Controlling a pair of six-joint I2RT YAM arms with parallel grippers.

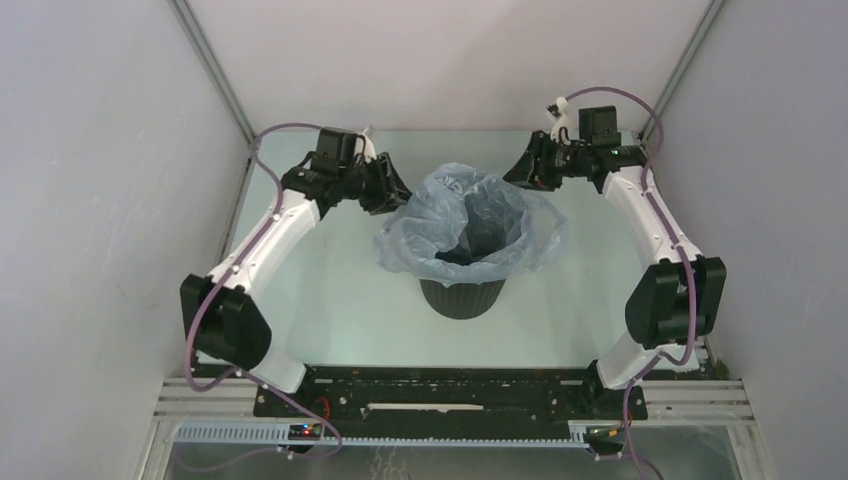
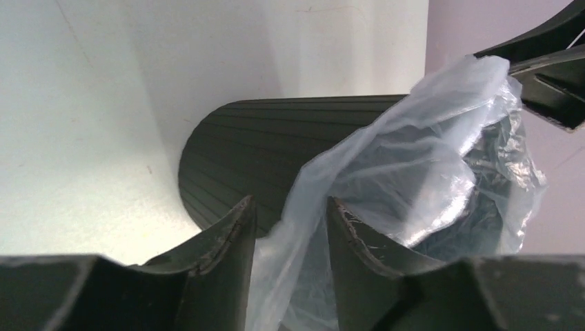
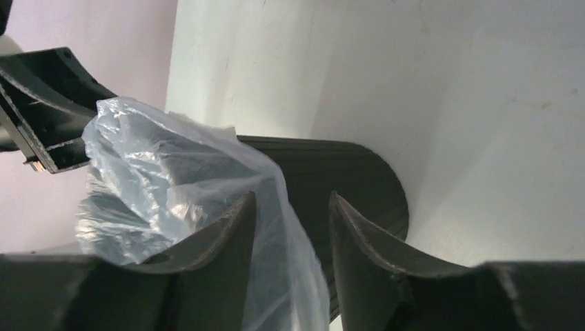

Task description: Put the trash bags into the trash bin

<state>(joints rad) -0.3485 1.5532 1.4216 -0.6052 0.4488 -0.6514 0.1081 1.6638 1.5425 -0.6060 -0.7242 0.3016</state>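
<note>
Now bag [image 1: 420, 238] drapes over bin [image 1: 462, 298]; left fingers [image 1: 393, 190] at 10 o'clock, right fingers [image 1: 522, 172] at 2, both parted, film slack between.

There is one black bin [image 1: 462, 297] and one pale blue plastic bag [image 1: 440, 215]. There is one counter [image 1: 340, 300]. The robot arms are two: the left arm [image 1: 265, 245] and the right arm [image 1: 640, 215]. The claws are also two, the left claw [image 1: 390, 190] and the right claw [image 1: 522, 170]. Each claw has two dark fingers [image 2: 224, 241], so four fingers together. Two purple cables [image 1: 283, 127] are visible, one on each arm.
</note>
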